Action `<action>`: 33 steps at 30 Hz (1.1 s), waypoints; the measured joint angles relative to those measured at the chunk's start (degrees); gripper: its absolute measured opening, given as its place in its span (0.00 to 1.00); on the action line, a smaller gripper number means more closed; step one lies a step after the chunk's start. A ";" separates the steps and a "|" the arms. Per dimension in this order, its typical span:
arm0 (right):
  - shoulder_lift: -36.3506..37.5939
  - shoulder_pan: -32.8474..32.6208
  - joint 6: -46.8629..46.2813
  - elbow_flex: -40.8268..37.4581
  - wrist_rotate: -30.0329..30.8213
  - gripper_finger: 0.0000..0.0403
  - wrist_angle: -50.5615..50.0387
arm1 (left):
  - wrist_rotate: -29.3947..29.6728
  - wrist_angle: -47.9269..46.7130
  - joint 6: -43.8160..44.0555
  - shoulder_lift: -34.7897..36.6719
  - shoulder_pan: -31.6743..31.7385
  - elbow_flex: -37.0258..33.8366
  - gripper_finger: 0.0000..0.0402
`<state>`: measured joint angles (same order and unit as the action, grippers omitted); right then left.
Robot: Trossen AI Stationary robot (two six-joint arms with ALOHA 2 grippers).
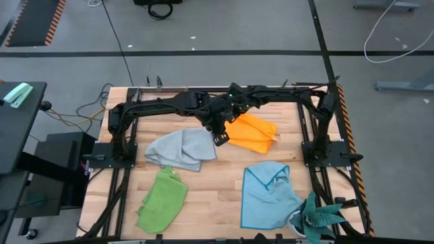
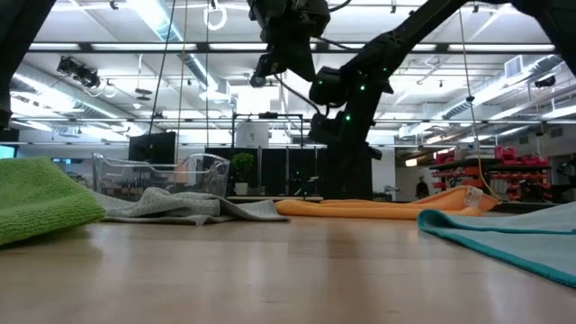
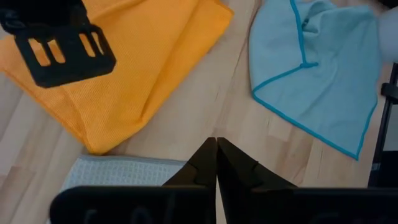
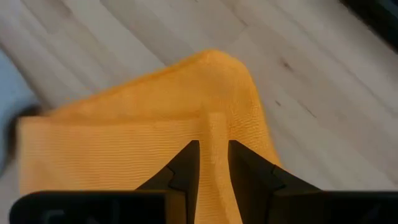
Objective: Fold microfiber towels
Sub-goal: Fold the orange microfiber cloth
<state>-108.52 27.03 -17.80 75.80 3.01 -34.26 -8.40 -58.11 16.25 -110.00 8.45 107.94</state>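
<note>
The orange-yellow towel (image 1: 254, 134) lies folded over on the table's far middle. The grey towel (image 1: 183, 149) lies crumpled to its left, the lime green one (image 1: 163, 196) at the near left, and the light blue one (image 1: 271, 196) at the near right. My right gripper (image 4: 213, 152) points down over the orange towel (image 4: 155, 124) near a rounded corner (image 4: 214, 59), its fingers a little apart. My left gripper (image 3: 216, 146) hangs shut and empty above the gap between the grey towel (image 3: 118, 171) and the orange towel (image 3: 143, 62). My right gripper comes at the orange towel from above, with a low ridge of the cloth (image 4: 213, 127) running between its two fingers. I cannot tell whether the fingertips touch the cloth. The towel lies flat on the table.
A teal spiky plant (image 1: 319, 217) stands at the near right corner, beside the blue towel. A clear plastic box (image 2: 162, 171) shows behind the grey towel in the low view. Dark frame rails (image 1: 312, 129) run along both sides of the table. Bare wood (image 1: 224, 183) lies between the towels.
</note>
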 joint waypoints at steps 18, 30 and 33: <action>-4.61 0.33 2.40 2.20 -0.07 0.23 -3.80 | 0.00 0.34 -0.47 0.00 0.11 0.00 0.03; -5.06 0.70 1.33 2.20 -0.19 0.20 -3.39 | 0.02 0.53 -0.50 0.00 0.05 0.00 0.07; -5.06 0.70 1.38 2.20 -0.10 0.15 -3.28 | 0.00 0.57 -0.50 0.00 0.04 -0.02 0.06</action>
<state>-113.58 27.73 -16.43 78.00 2.91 -37.54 -8.40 -57.54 15.75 -110.00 8.49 107.92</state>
